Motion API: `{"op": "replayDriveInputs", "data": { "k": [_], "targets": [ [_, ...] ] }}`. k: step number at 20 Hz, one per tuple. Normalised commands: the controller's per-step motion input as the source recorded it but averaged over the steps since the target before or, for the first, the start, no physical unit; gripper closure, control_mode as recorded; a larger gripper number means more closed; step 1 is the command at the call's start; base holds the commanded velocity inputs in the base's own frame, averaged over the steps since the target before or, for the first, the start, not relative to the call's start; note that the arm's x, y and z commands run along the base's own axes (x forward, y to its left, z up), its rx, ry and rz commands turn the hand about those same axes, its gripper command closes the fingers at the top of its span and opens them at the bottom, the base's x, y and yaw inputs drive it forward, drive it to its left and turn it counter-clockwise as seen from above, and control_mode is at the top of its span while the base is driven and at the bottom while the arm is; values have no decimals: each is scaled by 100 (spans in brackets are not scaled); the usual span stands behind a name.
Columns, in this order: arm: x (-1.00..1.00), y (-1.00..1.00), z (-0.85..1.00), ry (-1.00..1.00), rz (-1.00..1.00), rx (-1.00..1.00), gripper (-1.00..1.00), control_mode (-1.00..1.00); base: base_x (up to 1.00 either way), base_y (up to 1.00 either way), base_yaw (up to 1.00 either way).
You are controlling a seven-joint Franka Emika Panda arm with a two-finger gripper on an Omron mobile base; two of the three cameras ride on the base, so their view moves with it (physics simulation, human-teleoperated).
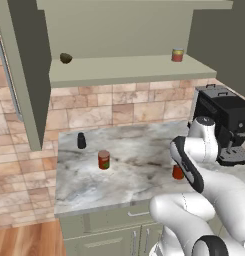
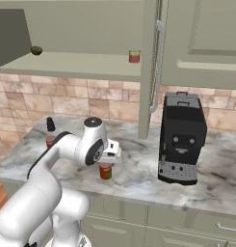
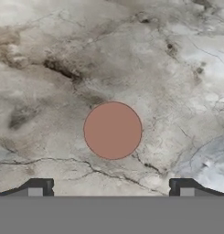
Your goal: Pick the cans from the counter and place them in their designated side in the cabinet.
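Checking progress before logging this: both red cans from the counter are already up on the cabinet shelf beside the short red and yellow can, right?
Not right. Both still stand on the marble counter: the labelled red can and the red-orange can beneath the gripper, as both base views show. The shelf does hold the short red-and-yellow can.

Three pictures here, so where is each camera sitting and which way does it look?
Left base view: behind the arm's left, facing the counter and open cabinet; white arm lower right.
Right base view: behind its right, same counter, coffee machine; arm lower left.
Hand view: straight down on the red-orange can; fingers at bottom.
Shared: the red-orange can.
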Motion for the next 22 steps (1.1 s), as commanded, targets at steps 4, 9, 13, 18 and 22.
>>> {"op": "replayDriveInputs", "data": {
  "k": [4,9,13,18,22],
  "targets": [
    [10,0,-8,0,0,0,-100,-100,0,0,0],
    [10,0,-11,0,0,0,-100,-100,0,0,0],
    [6,0,-13,0,0,0,-100,-100,0,0,0],
    [7,0,-16,0,0,0,-100,-100,0,0,0],
    [9,0,-17,0,0,0,-100,-100,0,0,0]
  ]
}}
